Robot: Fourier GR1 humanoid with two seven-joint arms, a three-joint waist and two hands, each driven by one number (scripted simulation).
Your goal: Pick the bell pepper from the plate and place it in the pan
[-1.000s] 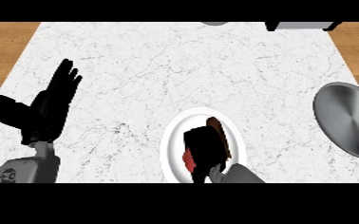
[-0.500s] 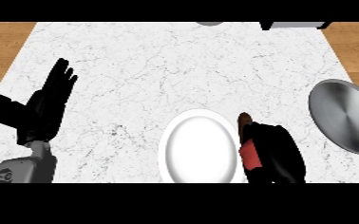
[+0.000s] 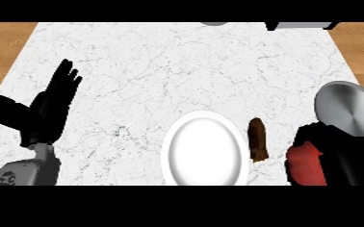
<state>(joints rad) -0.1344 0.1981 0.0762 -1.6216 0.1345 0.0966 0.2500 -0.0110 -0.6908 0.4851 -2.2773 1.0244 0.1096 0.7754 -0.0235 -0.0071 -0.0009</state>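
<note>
Big white marble counter (image 3: 177, 67) fills the view, and down at its near edge sits the white plate (image 3: 204, 150), bare, with a small brown thing (image 3: 257, 139) lying just beside its right rim. Over on the right the grey pan (image 3: 343, 107) waits at the counter's edge, and just below it the right hand (image 3: 334, 146) is curled round the red bell pepper (image 3: 307, 164), which is off the plate and short of the pan. The left hand (image 3: 53, 103) rests at the left, fingers straight and up, holding nothing.

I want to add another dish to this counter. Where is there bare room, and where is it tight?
The counter is bare between the left hand and the plate, and across its far middle. It is crowded at the right: the right hand carrying the bell pepper sits beside the pan.
</note>
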